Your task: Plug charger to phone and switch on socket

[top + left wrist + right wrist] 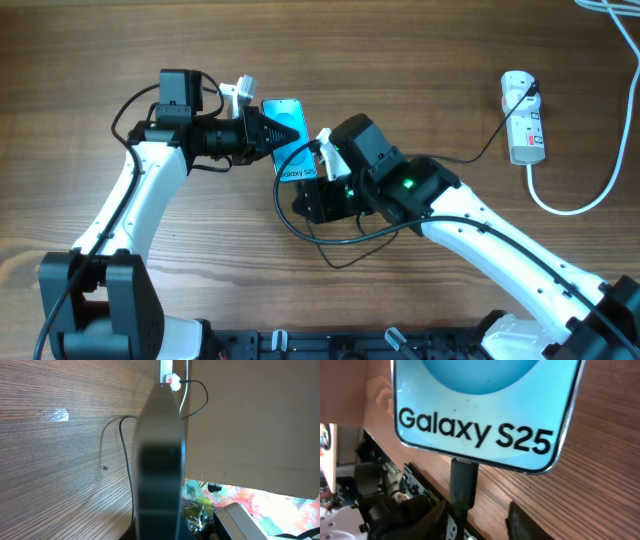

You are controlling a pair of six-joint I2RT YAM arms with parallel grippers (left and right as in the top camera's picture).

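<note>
- The phone (284,112) is a thin flat slab with rounded corners and a glossy teal screen. It sits near the middle of the table (450,60), between the two arms, and looks raised off the wood.
- In the right wrist view, bold black letters reading "Galaxy S25" run across the pale lower band of the screen, inside a slim bright metal rim.
- The left gripper (262,130), a matte black tapered head, is clamped on the phone's upper part. Its wrist view shows the phone edge-on as a dark, blurred vertical bar.
- The charger (482,150) is a thin black cable. It runs from the socket, passes under the right arm and curls into a loose loop on the wood in front of that arm.
- Its connector (464,477), a small dark rectangular block, stands upright against the middle of the phone's bottom edge.
- The right gripper (477,512) sits just under that edge with its jaws a little apart. The connector lies along one dark finger, and wood grain shows between it and the other finger (522,521).
- The socket (525,125) is a white elongated plastic strip with a rounded end and small red marks. It lies well apart at the table's right side.
- The black plug (531,90) sits in the socket's upper end, and a thick white cord (590,200) curves away from its lower end.
- The table is brown wood with a fine straight grain and a soft sheen.
</note>
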